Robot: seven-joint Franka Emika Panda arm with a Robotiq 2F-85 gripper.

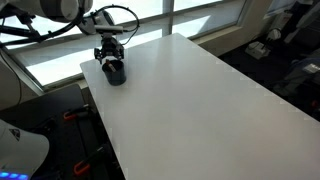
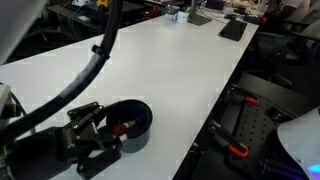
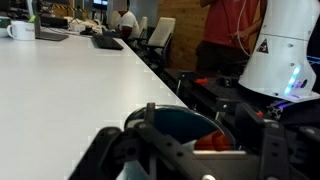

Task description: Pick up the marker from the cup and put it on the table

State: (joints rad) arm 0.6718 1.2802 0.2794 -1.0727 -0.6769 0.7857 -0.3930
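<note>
the marker [image 2: 124, 127] lies inside the cup [image 2: 141, 138], leaning against the wall, its reddish-orange end up at the rim and part of its whitish shaft showing; in the wrist view that end sits at the lower middle of the frame, right of the cup's centre. the cup stands upright at the lower left of an exterior view, near a corner of the table [image 2: 170, 60] and close to its edge. the gripper [image 3: 190, 152] is held level beside the cup at rim height, its jaws spread wide with one finger at each side of the rim and the marker's orange end between them, not yet gripped.

the step in hand looks like closing the jaws on the marker. judged from these views, the jaws need to narrow, since as they stand they straddle the marker's orange end. it is best to keep the pads on either side of the orange end, without pushing on the rim: the cup is light and near the edge, and could tip or slide. close gently, then lift straight up until the marker clears the rim. how deep the marker sits cannot be told.
</note>
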